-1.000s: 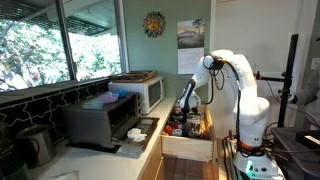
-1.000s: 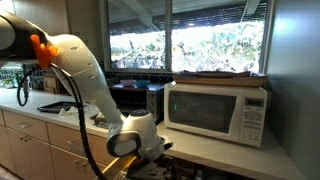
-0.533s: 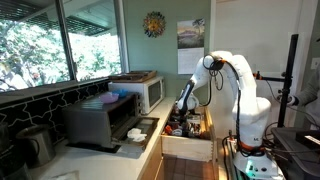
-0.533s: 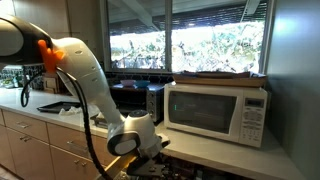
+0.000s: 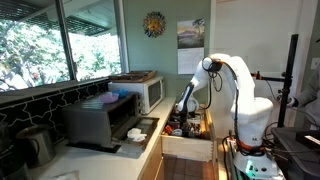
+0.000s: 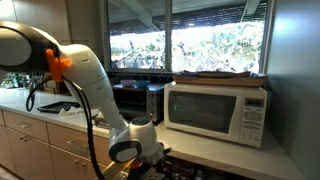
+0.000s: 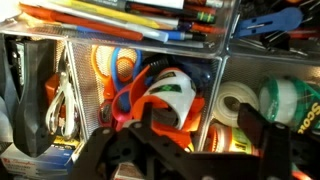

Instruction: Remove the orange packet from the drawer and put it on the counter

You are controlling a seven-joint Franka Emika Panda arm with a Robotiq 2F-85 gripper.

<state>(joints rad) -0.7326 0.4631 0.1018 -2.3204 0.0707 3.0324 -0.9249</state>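
In the wrist view I look down into the open drawer [image 7: 215, 60], which holds wire mesh compartments. An orange packet with a white label [image 7: 160, 95] lies in the middle compartment among orange and red items. My gripper [image 7: 200, 135] hovers close above it, open and empty. Its dark fingers are spread, one over the packet's left part and one over the tape rolls [image 7: 238, 100]. In one exterior view the white arm reaches down into the pale drawer [image 5: 190, 143], with the gripper [image 5: 186, 118] low inside it [image 6: 140, 165]. The cream counter [image 5: 110, 158] runs beside the drawer.
A dark toaster oven [image 5: 100, 122] and a white microwave [image 5: 145, 92] stand on the counter; the microwave also shows in the other exterior view [image 6: 215, 112]. Pens and markers [image 7: 130, 15] fill the drawer's far compartment. Green tape rolls [image 7: 295, 100] lie at the right.
The arm has sunk a little lower into the drawer, and its elbow has dipped in an exterior view. The gripper has begun to close.
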